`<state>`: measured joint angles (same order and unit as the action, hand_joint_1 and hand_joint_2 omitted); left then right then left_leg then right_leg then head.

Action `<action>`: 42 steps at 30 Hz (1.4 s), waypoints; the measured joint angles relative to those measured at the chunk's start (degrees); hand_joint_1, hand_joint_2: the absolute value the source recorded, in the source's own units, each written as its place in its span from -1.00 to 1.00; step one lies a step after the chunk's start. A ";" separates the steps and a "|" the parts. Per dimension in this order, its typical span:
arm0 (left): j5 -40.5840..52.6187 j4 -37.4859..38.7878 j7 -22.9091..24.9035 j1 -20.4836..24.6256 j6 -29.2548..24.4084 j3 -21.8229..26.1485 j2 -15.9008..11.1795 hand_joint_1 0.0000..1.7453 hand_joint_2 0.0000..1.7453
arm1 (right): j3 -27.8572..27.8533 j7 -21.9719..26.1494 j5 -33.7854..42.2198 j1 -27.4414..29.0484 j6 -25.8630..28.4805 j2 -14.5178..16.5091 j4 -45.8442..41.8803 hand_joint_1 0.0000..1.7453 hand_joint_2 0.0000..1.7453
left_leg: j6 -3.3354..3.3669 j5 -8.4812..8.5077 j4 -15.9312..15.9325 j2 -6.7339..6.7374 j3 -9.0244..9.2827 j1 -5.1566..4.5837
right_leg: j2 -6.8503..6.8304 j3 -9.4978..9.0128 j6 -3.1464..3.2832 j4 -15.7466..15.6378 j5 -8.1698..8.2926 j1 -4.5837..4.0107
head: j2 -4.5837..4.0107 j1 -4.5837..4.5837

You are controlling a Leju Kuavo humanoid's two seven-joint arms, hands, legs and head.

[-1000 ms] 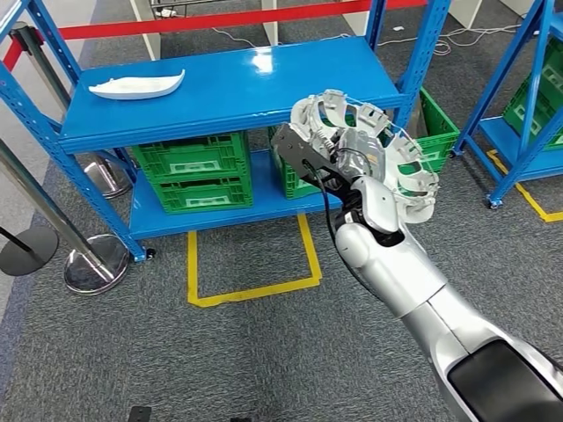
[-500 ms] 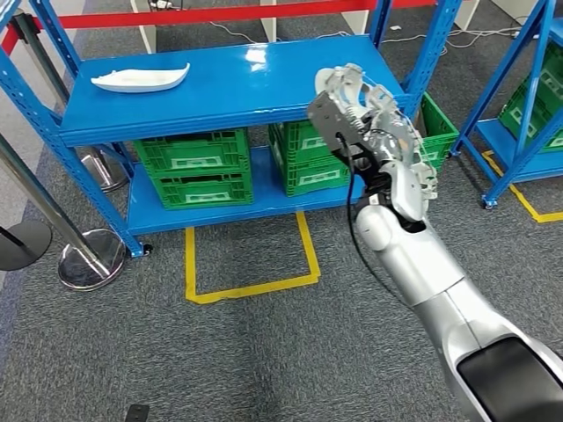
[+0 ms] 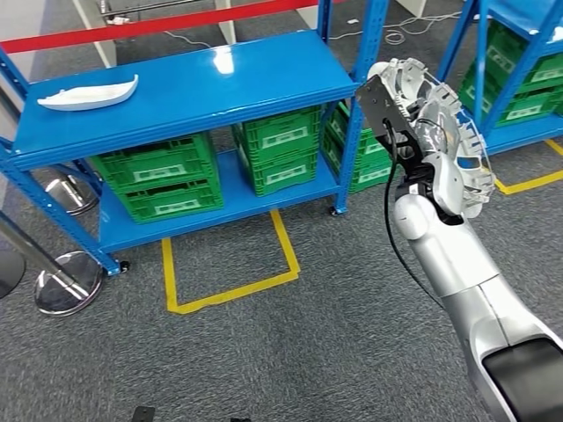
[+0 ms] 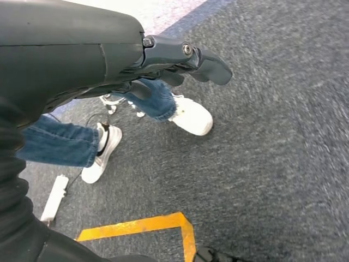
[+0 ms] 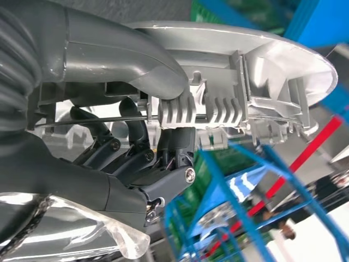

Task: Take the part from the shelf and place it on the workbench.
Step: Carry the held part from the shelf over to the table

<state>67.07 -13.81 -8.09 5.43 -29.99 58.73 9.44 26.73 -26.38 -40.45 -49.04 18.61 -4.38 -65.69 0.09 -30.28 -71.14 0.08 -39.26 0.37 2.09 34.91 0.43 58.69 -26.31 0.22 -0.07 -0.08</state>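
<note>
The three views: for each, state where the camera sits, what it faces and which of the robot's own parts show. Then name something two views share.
Head view: high on the body, facing forward and down at the blue shelf and carpet; right arm and right hand gripping the grey part.
Left wrist view: behind the left hand, facing the carpet, yellow tape and a person's shoes.
Right wrist view: behind the right hand, facing the part.
Shared: head and right wrist views show the held part.

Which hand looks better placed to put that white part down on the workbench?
The right hand: it already holds the white part. The left hand hangs over the floor.
</note>
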 joint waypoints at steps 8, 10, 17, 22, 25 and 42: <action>-0.35 0.07 -0.15 0.23 -0.01 0.04 -0.33 -1.00 1.00 | -1.03 0.00 -0.14 0.60 1.16 -1.08 -0.92 1.00 1.00 | 1.85 4.68 13.46 -2.05 5.58 -0.03 | 1.82 2.19 -2.14 0.75 0.25 0.39 | 0.00 0.10; -0.45 0.08 -0.42 0.22 0.03 0.04 -0.26 -1.00 1.00 | -1.23 0.00 -0.12 1.09 1.95 -1.38 -1.32 1.00 1.00 | 1.85 5.17 14.21 -1.00 5.72 0.20 | -0.22 4.76 -2.66 5.93 -2.78 0.40 | 0.00 -0.28; -0.76 0.11 -0.89 0.16 0.73 0.09 -0.11 -1.00 1.00 | -3.11 0.00 0.15 4.55 3.51 -3.38 -3.16 1.00 1.00 | 1.33 5.03 13.72 1.80 5.50 0.04 | -3.78 1.24 -3.60 2.93 -1.06 0.86 | 0.00 -0.52; -0.77 0.13 -1.08 0.13 0.89 0.09 -0.03 -1.00 1.00 | -5.54 0.00 1.25 6.74 4.62 -5.34 -4.97 1.00 1.00 | 0.15 4.61 12.99 2.86 5.28 -0.29 | -3.68 -0.90 -1.47 -0.82 -0.20 0.49 | 0.00 -0.36; -0.86 0.14 -1.35 0.06 0.90 0.10 -0.02 -1.00 1.00 | -7.12 0.00 2.06 8.28 4.89 -6.33 -6.31 1.00 1.00 | -0.53 0.26 7.06 1.43 3.12 -0.01 | -2.68 -0.84 -0.50 -0.99 0.15 0.69 | 0.00 -0.31; -1.13 0.24 -1.39 0.02 0.93 0.26 -0.08 -1.00 1.00 | -10.06 0.00 2.05 15.65 5.67 -7.63 -13.73 1.00 1.00 | 2.03 4.30 14.41 -0.14 6.69 0.28 | -1.18 6.45 -2.89 11.04 -5.29 0.44 | 0.00 -0.83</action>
<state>65.95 -13.57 -9.47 5.45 -29.06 58.99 9.37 16.66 -26.38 -38.40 -33.39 24.28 -12.01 -79.42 2.11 -25.97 -56.73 -0.06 -32.56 0.65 0.91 41.37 -2.45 69.73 -31.60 0.66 -0.07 -0.91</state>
